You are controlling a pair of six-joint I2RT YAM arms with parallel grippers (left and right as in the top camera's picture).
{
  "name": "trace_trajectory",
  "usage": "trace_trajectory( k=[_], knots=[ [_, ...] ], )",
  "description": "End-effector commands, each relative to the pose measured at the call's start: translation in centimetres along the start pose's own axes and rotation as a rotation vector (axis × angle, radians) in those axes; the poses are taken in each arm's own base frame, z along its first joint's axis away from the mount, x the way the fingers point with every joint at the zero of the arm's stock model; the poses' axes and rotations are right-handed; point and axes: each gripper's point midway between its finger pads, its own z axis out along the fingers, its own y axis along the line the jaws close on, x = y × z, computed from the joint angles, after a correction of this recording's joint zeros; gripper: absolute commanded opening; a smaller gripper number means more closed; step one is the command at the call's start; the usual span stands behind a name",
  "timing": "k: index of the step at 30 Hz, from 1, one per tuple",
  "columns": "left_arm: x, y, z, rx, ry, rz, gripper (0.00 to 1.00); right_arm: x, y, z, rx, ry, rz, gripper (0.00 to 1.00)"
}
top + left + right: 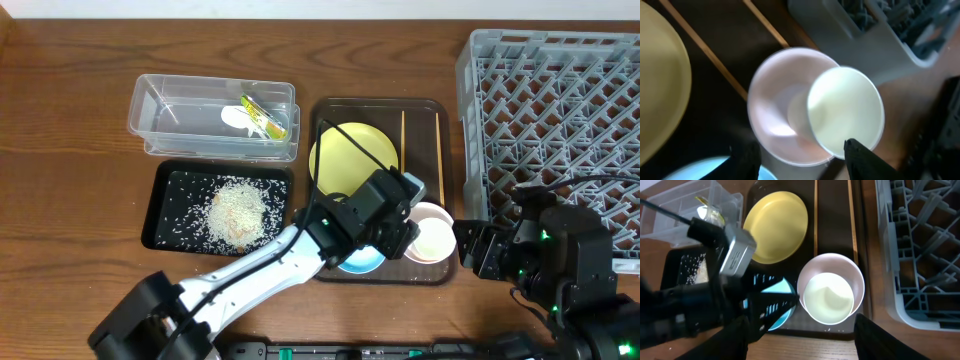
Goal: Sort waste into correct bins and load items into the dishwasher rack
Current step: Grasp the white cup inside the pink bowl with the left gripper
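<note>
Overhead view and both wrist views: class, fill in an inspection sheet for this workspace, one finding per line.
surface: wooden table.
job's things: wrapper and white paper in clear tub; rice in black tray; yellow plate, blue bowl, chopsticks and white cup inside pink bowl, all on brown tray; no dish seen in grey rack.
clutter: nothing seen.
grippers: left fingers apart over the pink bowl; right fingers apart, holding nothing.
cables: black cable loops over the plate; another arcs over the rack.
surroundings: nothing seen.
</note>
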Motion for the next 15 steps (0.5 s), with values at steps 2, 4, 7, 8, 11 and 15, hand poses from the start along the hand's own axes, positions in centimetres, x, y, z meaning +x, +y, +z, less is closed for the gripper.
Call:
trace_trajectory(
  k=[2, 4, 7, 8, 11, 15],
  knots=[
    [-0.4, 0.9, 1.2, -0.039, -0.018, 0.003, 0.57, -0.1, 0.4, -0.4, -0.017, -0.006, 0.014, 0.66],
    [-0.1, 0.9, 1.8, -0.038, -0.007, -0.005, 0.56, -0.1, 0.4, -0.4, -0.017, -0.006, 0.014, 0.66],
    [0.3, 0.2, 2.4, -0.027, 0.000, 0.008, 0.56, -0.1, 0.4, -0.4, -0.016, -0.005, 0.014, 0.66],
    [0.4, -0.2, 2.6, -0.020, 0.000, 0.017, 0.56, -0.1, 0.4, -0.4, -0.015, -0.004, 0.015, 0.66],
    [0.5, -0.7, 2.7, -0.029, -0.005, 0.035, 0.50, -0.1, 0.4, -0.4, -0.016, -0.004, 0.015, 0.66],
    [1.0, 0.6, 2.8, -0.107, 0.004, 0.034, 0.34, -0.1, 0.4, -0.4, -0.015, -0.003, 0.015, 0.67]
  ],
)
